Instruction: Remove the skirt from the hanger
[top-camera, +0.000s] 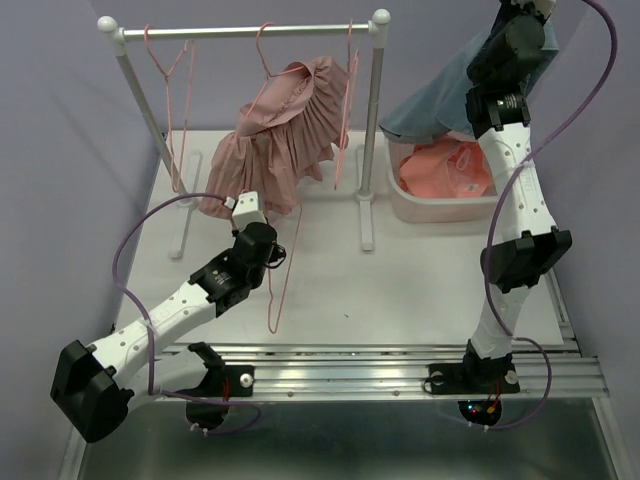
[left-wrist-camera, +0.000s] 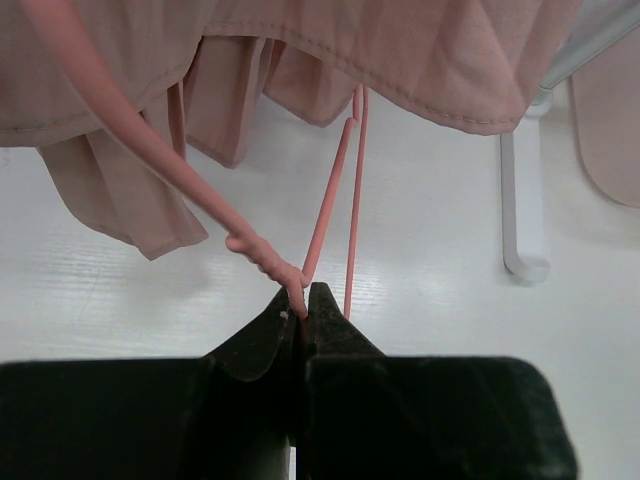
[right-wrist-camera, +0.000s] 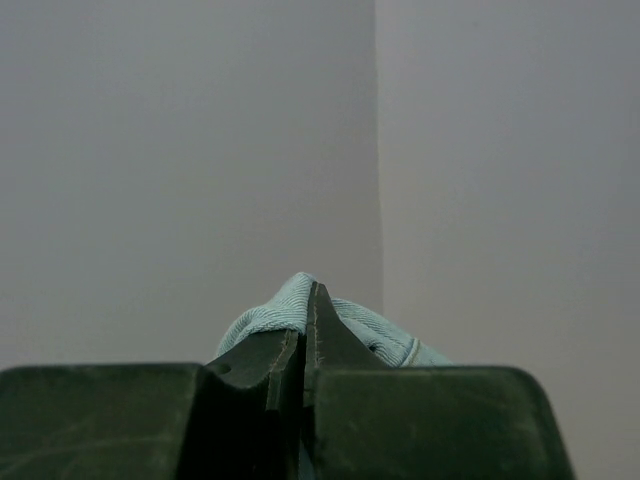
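My right gripper (top-camera: 533, 12) is raised high at the back right and is shut on a light-blue skirt (top-camera: 437, 100), which hangs free above the bin; the cloth bulges round its closed tips (right-wrist-camera: 308, 300) in the right wrist view (right-wrist-camera: 262, 318). My left gripper (top-camera: 268, 245) is low over the table and shut (left-wrist-camera: 303, 300) on a bare pink hanger (top-camera: 282, 275), whose thick arm (left-wrist-camera: 160, 165) runs up to the left. That hanger dangles toward the table's front.
A white clothes rack (top-camera: 250, 30) stands at the back with a pink pleated skirt (top-camera: 280, 140) on a hanger and two empty pink hangers (top-camera: 175, 70). Its foot (left-wrist-camera: 522, 210) is close on the right. A pale pink bin (top-camera: 440, 212) holds pink garments.
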